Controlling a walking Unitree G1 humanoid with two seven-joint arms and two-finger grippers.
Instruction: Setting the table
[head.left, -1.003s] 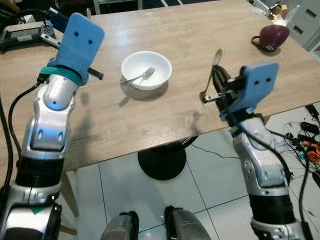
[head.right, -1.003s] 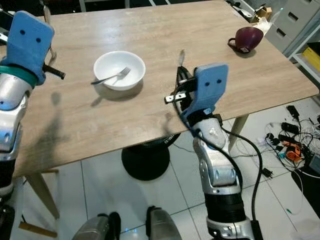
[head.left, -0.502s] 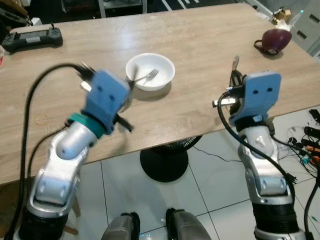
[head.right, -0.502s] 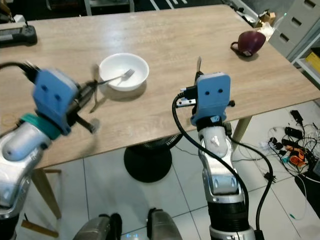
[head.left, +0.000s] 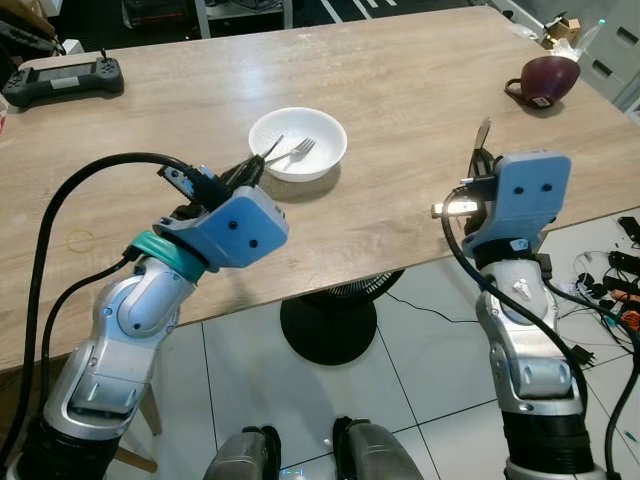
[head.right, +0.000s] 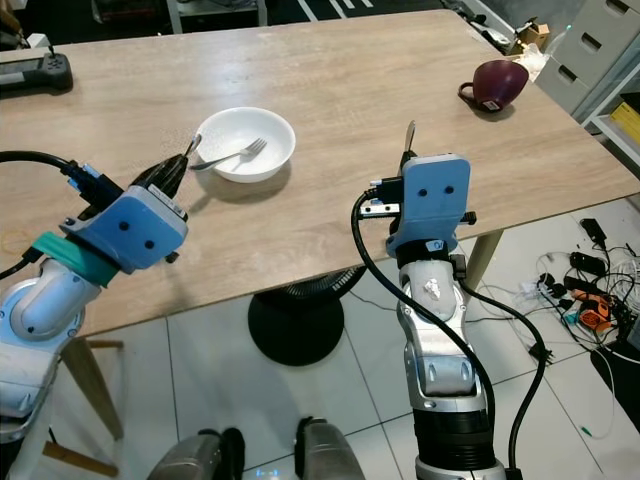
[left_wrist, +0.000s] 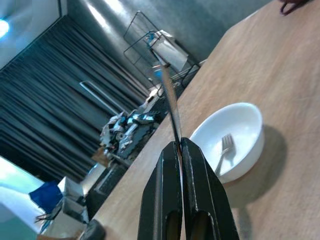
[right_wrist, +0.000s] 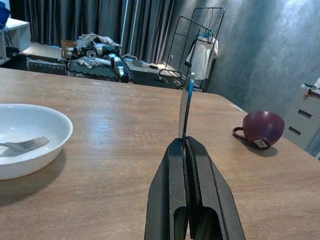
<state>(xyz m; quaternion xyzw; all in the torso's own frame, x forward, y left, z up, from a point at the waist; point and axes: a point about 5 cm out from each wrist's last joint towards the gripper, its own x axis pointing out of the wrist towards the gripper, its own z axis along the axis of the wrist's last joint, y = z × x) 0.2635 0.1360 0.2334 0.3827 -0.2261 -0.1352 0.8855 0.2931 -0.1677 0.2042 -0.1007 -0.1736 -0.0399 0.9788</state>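
1. Left tool (left_wrist: 181, 150): black fingers clenched on a thin metal utensil (left_wrist: 169, 102); seen edge-on, kind impossible to tell, grip end hidden between the fingers. Held above the tabletop (head.left: 400, 100), just beside the bowl (head.left: 297, 143).
2. Right tool (right_wrist: 185, 145): clamped on a flat, shiny metal piece (right_wrist: 184, 107), edge-on; lower end buried between the fingers. Poised over the tabletop's near edge, well apart from the bowl.
3. Round, glossy white bowl with a silver fork (head.left: 292, 153) lying inside, tines up on the far side.
4. Smooth, rounded dark purple mug (head.left: 545, 77) near the far right corner.
5. Pale wood-grain tabletop.
6. Black controller (head.left: 62, 77) at far left.
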